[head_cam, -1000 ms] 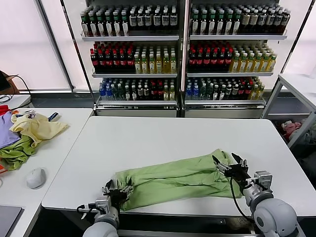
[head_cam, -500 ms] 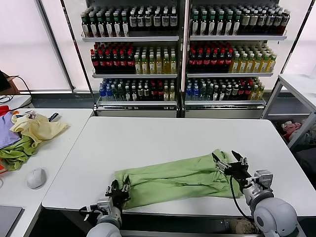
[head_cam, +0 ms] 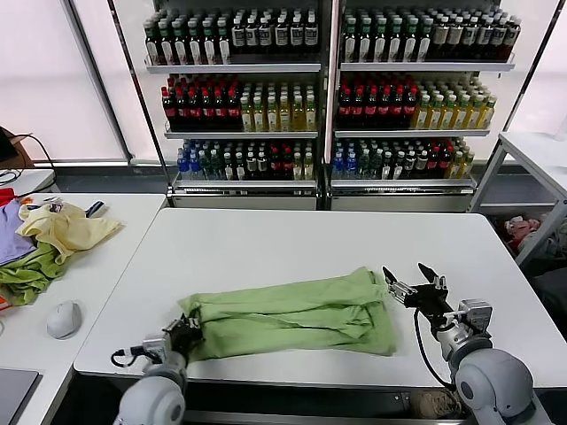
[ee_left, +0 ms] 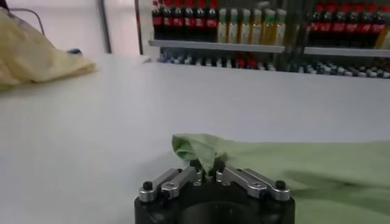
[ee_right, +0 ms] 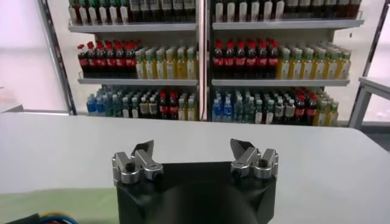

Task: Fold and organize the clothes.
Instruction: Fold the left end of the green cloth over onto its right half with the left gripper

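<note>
Lying lengthwise across the table (head_cam: 292, 235), green polo shirt (head_cam: 292, 314) pinched at its left end by left gripper (head_cam: 184, 334), right gripper (head_cam: 412, 282) spread wide just off its right end.

A shop-like test room: tall shelves (head_cam: 328, 97) packed with rows of drink bottles (head_cam: 239, 106) stand behind white tables (head_cam: 292, 239).

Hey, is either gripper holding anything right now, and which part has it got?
The left gripper is shut on the green shirt, pinching its left end. The right gripper is open, holding nothing.
</note>
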Robot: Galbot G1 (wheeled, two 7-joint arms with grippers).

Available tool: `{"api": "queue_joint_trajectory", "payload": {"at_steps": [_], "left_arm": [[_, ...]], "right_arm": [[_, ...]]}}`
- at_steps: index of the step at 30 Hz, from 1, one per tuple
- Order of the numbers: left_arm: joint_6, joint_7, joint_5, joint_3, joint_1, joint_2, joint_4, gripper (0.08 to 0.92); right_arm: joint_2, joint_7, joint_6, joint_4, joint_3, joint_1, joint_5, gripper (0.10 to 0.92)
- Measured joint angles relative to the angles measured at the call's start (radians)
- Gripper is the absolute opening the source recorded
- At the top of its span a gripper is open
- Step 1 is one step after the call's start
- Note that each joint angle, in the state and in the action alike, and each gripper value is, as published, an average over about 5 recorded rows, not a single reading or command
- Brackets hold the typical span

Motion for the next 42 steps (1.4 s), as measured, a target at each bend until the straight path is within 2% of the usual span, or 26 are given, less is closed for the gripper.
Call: {"api": "queue_joint_trajectory", "payload": {"at_steps": [8, 15, 22, 29, 42], "left_arm": [[0.019, 0.045, -0.134, -0.116, -0.06, 0.148, 0.013, 0.149], [0.057, 0.06, -0.402, -0.18, -0.086, 0.188, -0.047, 0.149], [0.07, 0.054, -0.656, -0.164, -0.099, 0.14, -0.138, 0.149], [0.068, 0.034, -0.777, -0.073, -0.137, 0.061, -0.182, 0.149], [0.06, -0.009, -0.782, 0.157, -0.251, -0.078, -0.121, 0.149]], "right_arm": [[0.003, 0.001, 0.001, -0.005, -0.002, 0.012, 0.0, 0.823], [0.001, 0.002, 0.001, -0.012, -0.007, 0.015, -0.004, 0.823], [-0.004, 0.003, 0.002, -0.015, -0.008, 0.016, -0.006, 0.823], [-0.001, 0.003, 0.002, -0.016, -0.013, 0.017, -0.009, 0.823], [0.011, 0.002, 0.004, -0.015, -0.015, 0.014, -0.019, 0.823]]}}
